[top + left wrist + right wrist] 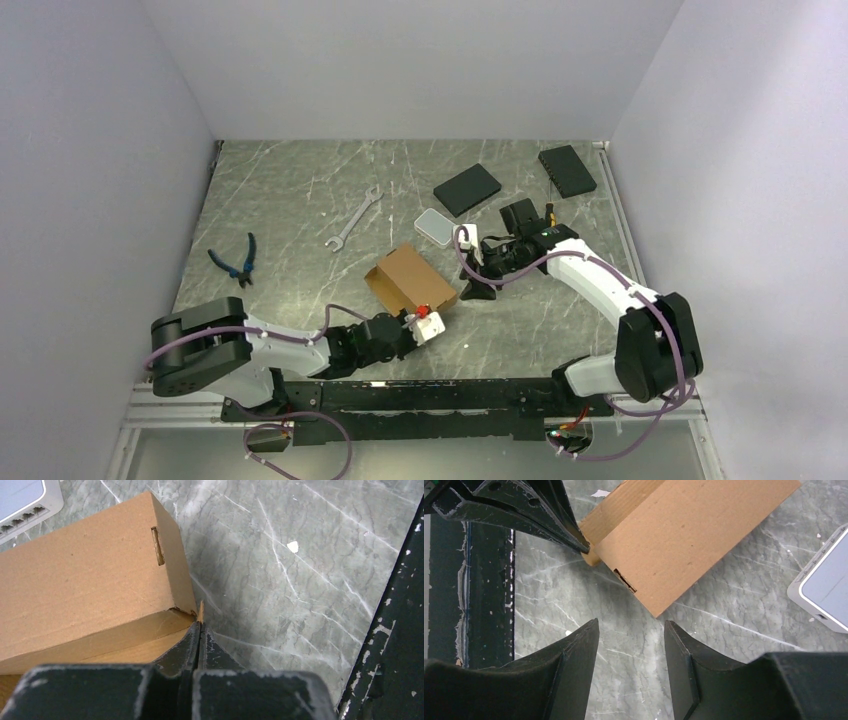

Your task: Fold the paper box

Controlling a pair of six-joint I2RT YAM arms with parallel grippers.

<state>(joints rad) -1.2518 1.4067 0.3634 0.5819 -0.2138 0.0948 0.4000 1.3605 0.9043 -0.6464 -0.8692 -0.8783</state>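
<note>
Since the left pincer [200, 628] is clenched on a corner tab [200, 611] of the paper box [410, 278], sat on the desk [290, 200], a flap tuck seems to be in hand. Next, the box probably needs to be braced by the released right pincer [631, 626] just beyond it. Most of the tab is hidden, tbh.

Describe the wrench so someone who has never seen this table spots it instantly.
On the grey marbled table, look left of centre, beyond the brown paper box and right of the blue-handled pliers. The wrench lies there alone, slanted. It is the only bare silver tool, slim with a forked head.
</note>
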